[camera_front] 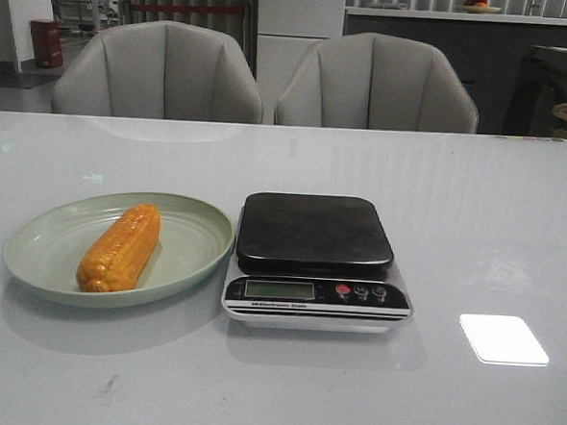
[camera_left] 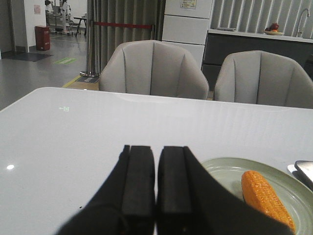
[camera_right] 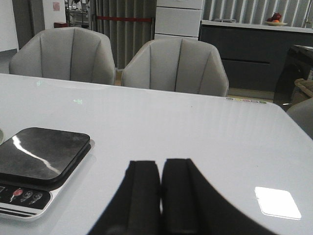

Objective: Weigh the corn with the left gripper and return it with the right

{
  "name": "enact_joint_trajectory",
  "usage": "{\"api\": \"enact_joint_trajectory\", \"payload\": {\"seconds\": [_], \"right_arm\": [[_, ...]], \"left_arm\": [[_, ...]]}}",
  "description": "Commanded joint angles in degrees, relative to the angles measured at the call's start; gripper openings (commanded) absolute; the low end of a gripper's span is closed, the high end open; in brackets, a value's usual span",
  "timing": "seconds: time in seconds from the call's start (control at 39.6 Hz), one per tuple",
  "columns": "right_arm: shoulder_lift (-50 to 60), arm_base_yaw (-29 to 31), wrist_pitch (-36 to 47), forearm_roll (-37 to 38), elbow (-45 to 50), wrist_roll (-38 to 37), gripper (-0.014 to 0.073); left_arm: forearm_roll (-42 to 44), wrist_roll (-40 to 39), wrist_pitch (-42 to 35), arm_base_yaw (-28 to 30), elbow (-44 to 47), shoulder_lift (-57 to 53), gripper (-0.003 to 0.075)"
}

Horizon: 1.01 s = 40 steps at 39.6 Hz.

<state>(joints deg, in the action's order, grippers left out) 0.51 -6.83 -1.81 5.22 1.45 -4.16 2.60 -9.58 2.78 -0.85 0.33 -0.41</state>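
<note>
The orange-yellow corn [camera_front: 121, 247] lies on a pale green plate [camera_front: 51, 242] at the table's left. It also shows in the left wrist view [camera_left: 266, 198], on the plate [camera_left: 222, 171]. A scale [camera_front: 316, 236] with a black platform stands right of the plate, empty. It shows in the right wrist view too [camera_right: 41, 154]. My left gripper [camera_left: 156, 149] is part open and empty, over the bare table beside the plate. My right gripper [camera_right: 160, 164] is part open and empty, over the table to the right of the scale. Neither gripper shows in the front view.
Two grey chairs [camera_front: 162, 70] [camera_front: 376, 81] stand behind the table's far edge. A bright light patch [camera_front: 503, 339] lies on the white table to the right of the scale. The scale's display and buttons [camera_front: 360, 292] face the front.
</note>
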Motion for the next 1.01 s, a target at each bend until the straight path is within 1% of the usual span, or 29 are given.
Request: {"api": "enact_joint_trajectory", "payload": {"seconds": [0.0,0.76,0.83,0.93,0.98], "right_arm": [[1.15,0.06,4.08,0.60,0.59,0.36,0.0166],[1.15,0.06,4.08,0.60,0.59,0.36,0.0166],[1.15,0.06,4.08,0.60,0.59,0.36,0.0166],[1.15,0.06,4.08,0.60,0.59,0.36,0.0166],[1.15,0.06,4.08,0.60,0.59,0.36,0.0166]], "left_arm": [[-0.44,-0.10,-4.29,-0.10,1.86,-1.21,0.0113],[-0.44,-0.10,-4.61,-0.10,1.86,-1.21,0.0113],[-0.12,-0.10,-8.19,-0.10,1.86,-1.21,0.0113],[-0.12,-0.10,-16.11,-0.10,1.59,-1.21,0.0113],[-0.12,-0.10,-16.90,-0.10,0.65,-1.06,0.0113]]}}
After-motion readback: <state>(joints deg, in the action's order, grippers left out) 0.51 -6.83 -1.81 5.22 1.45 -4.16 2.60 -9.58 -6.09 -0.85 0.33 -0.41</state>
